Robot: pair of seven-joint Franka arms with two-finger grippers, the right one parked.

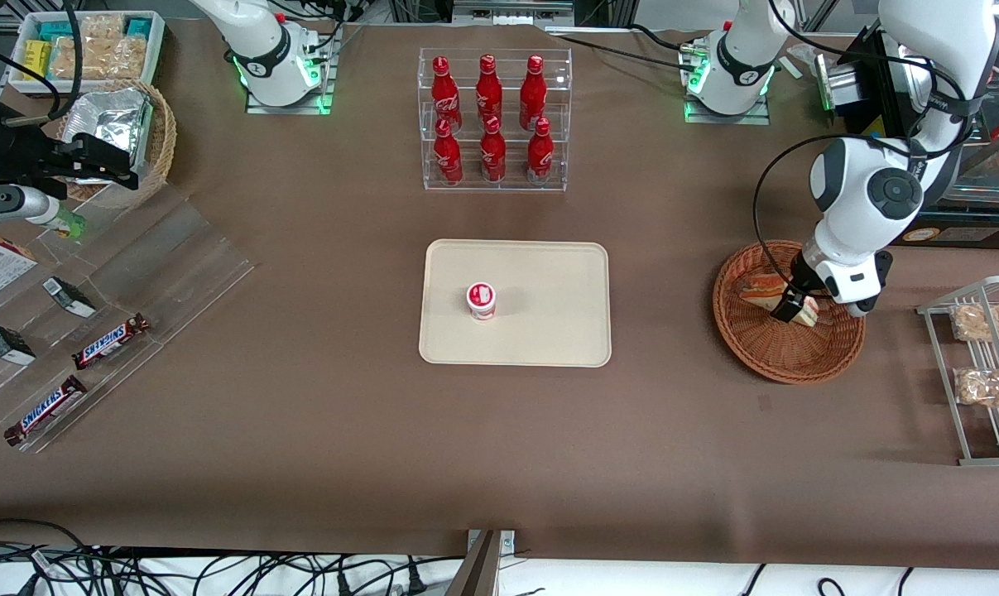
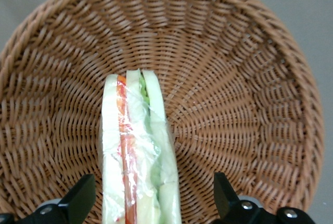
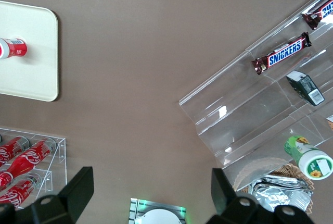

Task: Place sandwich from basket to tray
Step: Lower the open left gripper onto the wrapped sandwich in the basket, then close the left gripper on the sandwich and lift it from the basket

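In the front view, the left arm's gripper (image 1: 797, 308) is seen lowered into the round reddish-brown woven wicker basket (image 1: 830, 352), which stands on the brown table (image 1: 317, 430) toward the working arm's end, well apart from the flat cream-beige rectangular tray (image 1: 549, 331) on which a small red-and-white cup (image 1: 481, 300) stands. The clear-wrapped triangular sandwich (image 1: 768, 291) lies in the basket at the gripper. In the left wrist view, the sandwich (image 2: 138, 161) is shown between the two black fingers (image 2: 78, 198), its long axis running straight away from the wrist and its layered cut side facing the camera. The fingers are spread wide, a gap left on each side, so nothing is judged held yet.
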